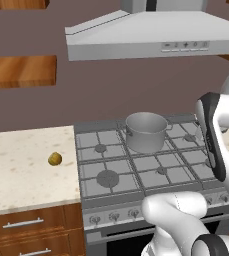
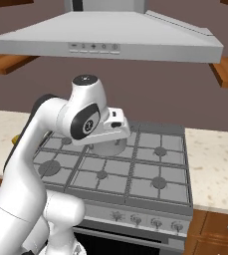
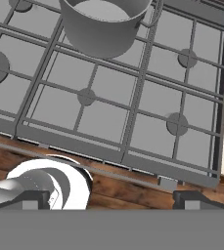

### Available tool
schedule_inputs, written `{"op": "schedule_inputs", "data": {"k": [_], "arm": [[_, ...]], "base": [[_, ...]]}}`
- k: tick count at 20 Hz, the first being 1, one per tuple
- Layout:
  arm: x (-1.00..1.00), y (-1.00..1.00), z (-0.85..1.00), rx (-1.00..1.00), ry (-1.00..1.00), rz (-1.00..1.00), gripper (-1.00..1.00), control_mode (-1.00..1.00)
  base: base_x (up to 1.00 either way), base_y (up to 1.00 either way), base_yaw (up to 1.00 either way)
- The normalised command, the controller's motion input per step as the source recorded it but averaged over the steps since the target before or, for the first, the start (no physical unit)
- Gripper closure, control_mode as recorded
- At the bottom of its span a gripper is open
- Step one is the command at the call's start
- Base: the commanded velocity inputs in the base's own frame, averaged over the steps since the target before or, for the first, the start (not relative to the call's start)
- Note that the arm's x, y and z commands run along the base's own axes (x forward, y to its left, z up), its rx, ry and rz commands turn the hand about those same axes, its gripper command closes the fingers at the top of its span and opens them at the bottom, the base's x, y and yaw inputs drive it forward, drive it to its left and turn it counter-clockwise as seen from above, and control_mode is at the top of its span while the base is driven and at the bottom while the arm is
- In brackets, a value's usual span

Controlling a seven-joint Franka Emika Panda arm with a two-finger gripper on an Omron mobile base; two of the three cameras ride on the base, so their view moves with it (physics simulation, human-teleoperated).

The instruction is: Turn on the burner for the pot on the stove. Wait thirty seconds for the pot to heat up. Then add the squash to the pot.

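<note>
Your claw hangs nearest, jaws wide, holding nothing, above stove front edge. Knob row lies below claw, toward you. Pot on back-centre burner, ahead of claw. Squash on surface, near stove's left edge.

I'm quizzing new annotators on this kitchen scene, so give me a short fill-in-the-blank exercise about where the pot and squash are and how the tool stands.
1. The pot stands on the ____ row of the stove.
2. The squash lies on the ____ beside the stove, not in the pot.
3. The tool is ____ and holds nothing.
4. Above the stove hangs a grey ____.

Missing words: back; counter; open; hood
</note>
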Motion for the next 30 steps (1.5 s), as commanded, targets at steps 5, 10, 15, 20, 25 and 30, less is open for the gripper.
{"op": "schedule_inputs", "data": {"k": [5,10,15,20,25,30], "arm": [[0.00,0.00,0.00,0.00,0.00,0.00,-1.00,-1.00],[0.00,0.00,0.00,0.00,0.00,0.00,-1.00,-1.00],[0.00,0.00,0.00,0.00,0.00,0.00,-1.00,-1.00],[0.00,0.00,0.00,0.00,0.00,0.00,-1.00,-1.00],[0.00,0.00,0.00,0.00,0.00,0.00,-1.00,-1.00],[0.00,0.00,0.00,0.00,0.00,0.00,-1.00,-1.00]], "base": [[0.00,0.00,0.00],[0.00,0.00,0.00],[0.00,0.00,0.00],[0.00,0.00,0.00],[0.00,0.00,0.00],[0.00,0.00,0.00]]}}
